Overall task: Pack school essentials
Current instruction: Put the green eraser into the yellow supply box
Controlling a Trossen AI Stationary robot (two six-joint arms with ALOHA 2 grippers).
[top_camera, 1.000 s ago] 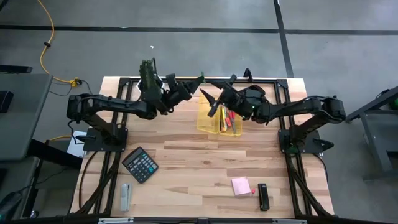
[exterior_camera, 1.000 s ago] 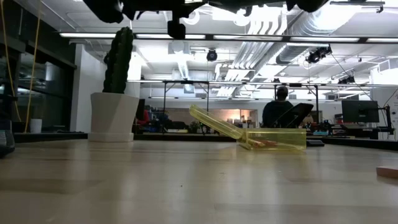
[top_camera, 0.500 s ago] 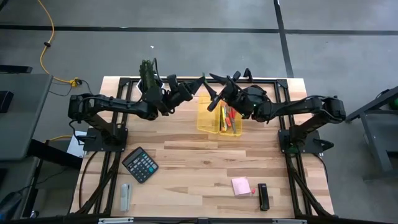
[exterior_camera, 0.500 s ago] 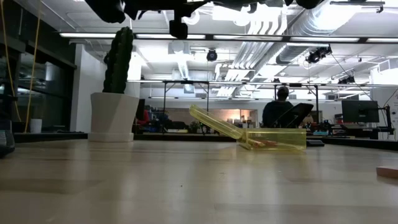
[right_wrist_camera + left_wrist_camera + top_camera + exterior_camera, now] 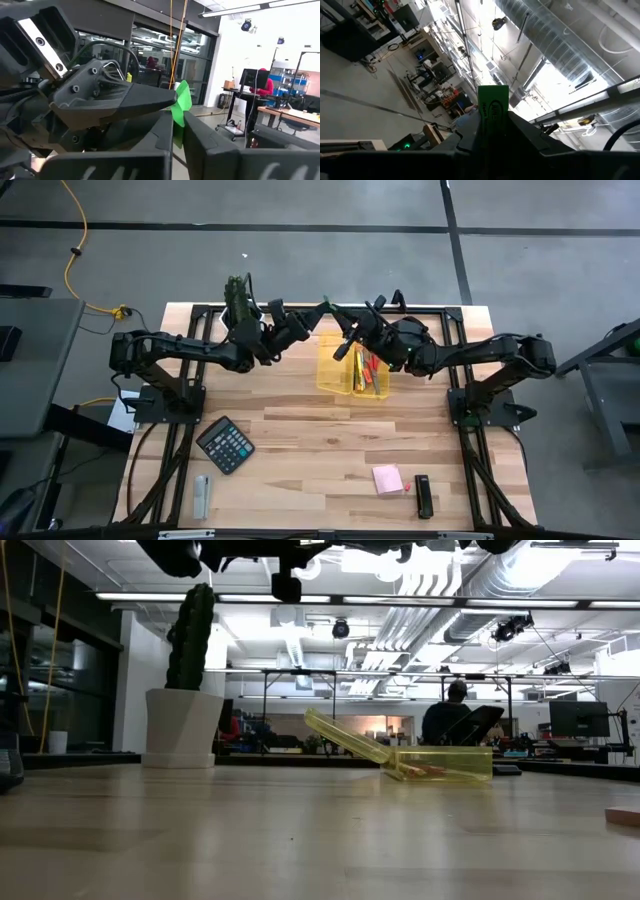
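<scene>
Both arms meet high above the far side of the wooden worktop [image 5: 330,430], over the open yellow pencil case [image 5: 352,373]. The left gripper [image 5: 322,308] has its jaws pinched on a small green piece [image 5: 493,110], a flat green tab with a dark oval mark on it, which sticks out past the fingertips in the left wrist view. The right gripper [image 5: 334,316] comes in from the opposite side, and its jaws are pressed together on the same green piece, whose edge shows in the right wrist view between the 2 dark fingers [image 5: 165,135] and right at the tip of the left arm's jaws. So the piece is held in the air by both grippers at once, just beyond the far edge of the case. The case lies on the worktop with its lid [image 5: 345,736] tilted up and open; inside it lie red-handled scissors [image 5: 368,368] and a thin yellow pencil [image 5: 356,372]. Near the front edge of the worktop sits a pink sticky-note pad [image 5: 388,479], with a small black object [image 5: 424,495] just beside it. On the left side lie a dark calculator [image 5: 225,444] and, nearer the front, a small grey metal bar [image 5: 202,495]. A potted cactus [image 5: 190,680] stands at the far left corner.
</scene>
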